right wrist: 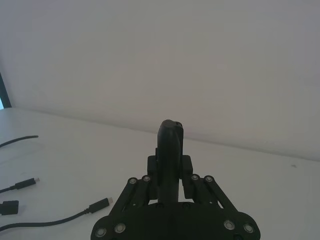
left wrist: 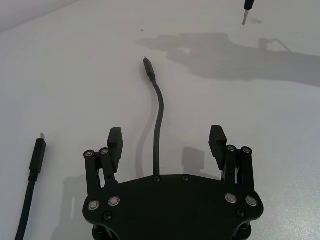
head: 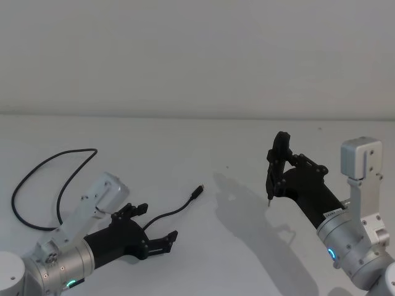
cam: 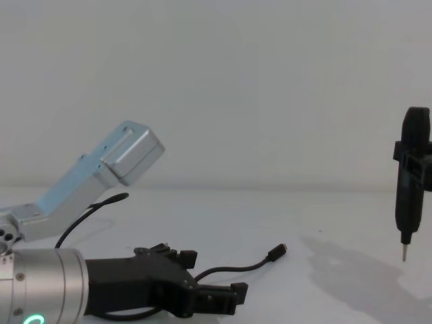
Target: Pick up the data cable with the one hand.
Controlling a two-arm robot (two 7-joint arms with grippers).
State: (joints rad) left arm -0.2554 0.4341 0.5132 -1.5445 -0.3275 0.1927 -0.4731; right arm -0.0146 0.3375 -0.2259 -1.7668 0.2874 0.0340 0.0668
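1. L gripper (head: pixel 155 222): fingers apart, low over bench (head: pixel 203 142), straddling data cable (head: pixel 177 211).
2. Cable lies flat on bench, plug end just ahead of gripper.
3. R gripper (head: pixel 278 169): clamped on upright pen tool (head: pixel 282 143), well apart.

The data cable (left wrist: pixel 160 115) looks matt black and rubbery; the table (head: pixel 185 142) is smooth, matt white.

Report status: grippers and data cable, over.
Left gripper open, low, fingers astride data cable, not touching it. Right gripper shut on pen-shaped tool, raised at right. Nothing blocking the grasp.
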